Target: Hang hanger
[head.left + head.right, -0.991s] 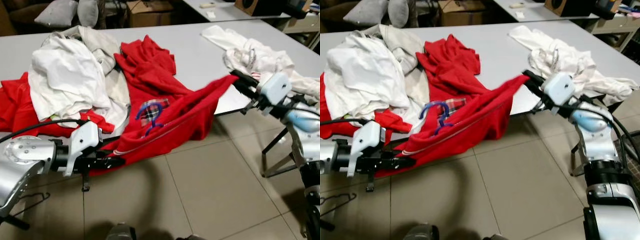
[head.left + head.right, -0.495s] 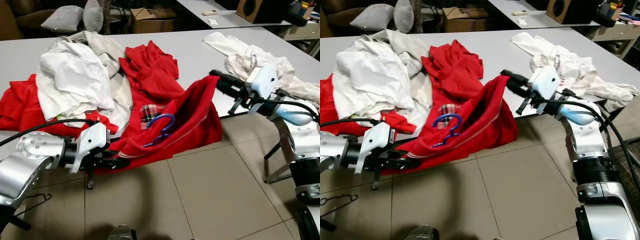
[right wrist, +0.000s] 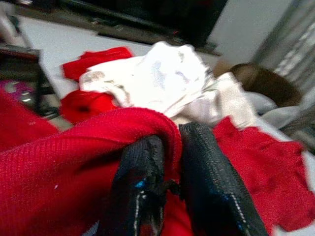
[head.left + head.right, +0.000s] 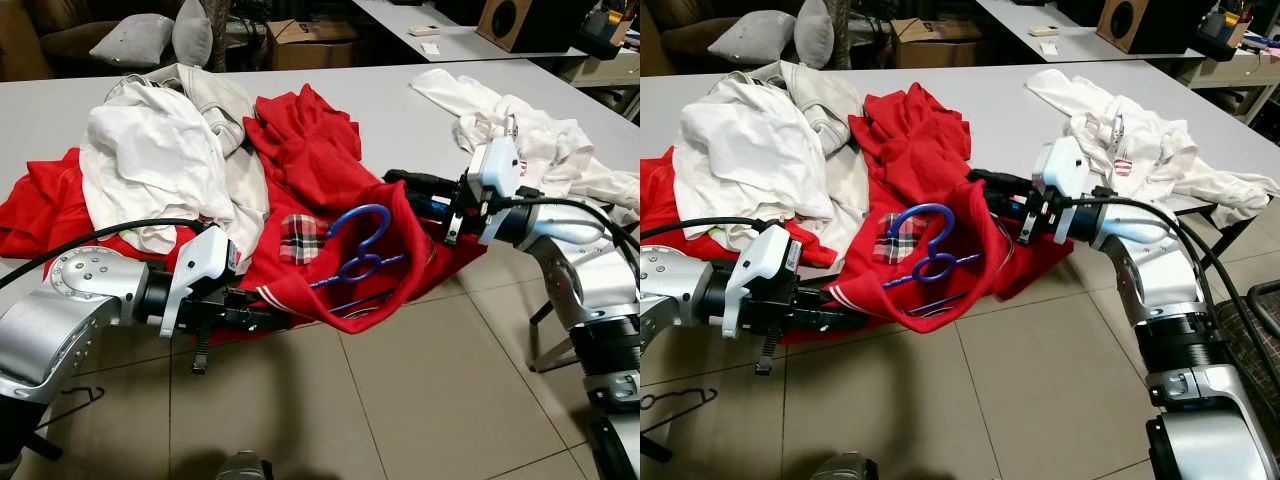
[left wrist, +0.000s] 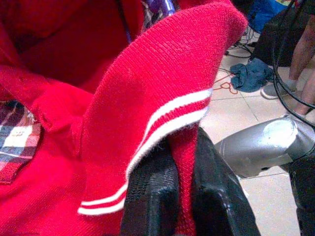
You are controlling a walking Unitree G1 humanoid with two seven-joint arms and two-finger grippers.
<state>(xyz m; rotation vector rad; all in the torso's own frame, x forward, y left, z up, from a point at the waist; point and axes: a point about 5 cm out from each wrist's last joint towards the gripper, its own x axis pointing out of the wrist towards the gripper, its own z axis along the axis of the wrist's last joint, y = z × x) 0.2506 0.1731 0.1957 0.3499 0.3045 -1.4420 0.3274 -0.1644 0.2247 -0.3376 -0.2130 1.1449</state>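
Left end effector (image 4: 262, 319): lower left of the left eye view, clenched on the white-striped hem of the red shirt (image 4: 400, 250); left wrist view shows cloth pinched between both black fingers (image 5: 152, 196).
Right end effector (image 4: 400, 181): right of centre, clamped on the shirt's other edge; right wrist view shows red knit caught between the fingers.
Hanger (image 4: 357, 245): blue plastic, sitting inside the sagging red shirt's opening at frame centre, hook pointing up-left, beside the plaid patch (image 4: 299, 238). Not in either grip.
What changed: my two end effectors have come much closer together in the last second; the shirt was stretched taut between them, now it droops into a pouch off the table (image 4: 370, 95) edge. The hanger has come further into view inside the shirt's opening.
Meaning for task: I judge hanging is under way; the hanger is already inside the shirt. With slack cloth it could slip out onto the tile floor (image 4: 440, 390).
Next, my guess: free one end effector and take the hanger itself.
Clutter: white clothes pile (image 4: 150, 160) upper left, more white clothes (image 4: 530, 130) upper right, both on the table.
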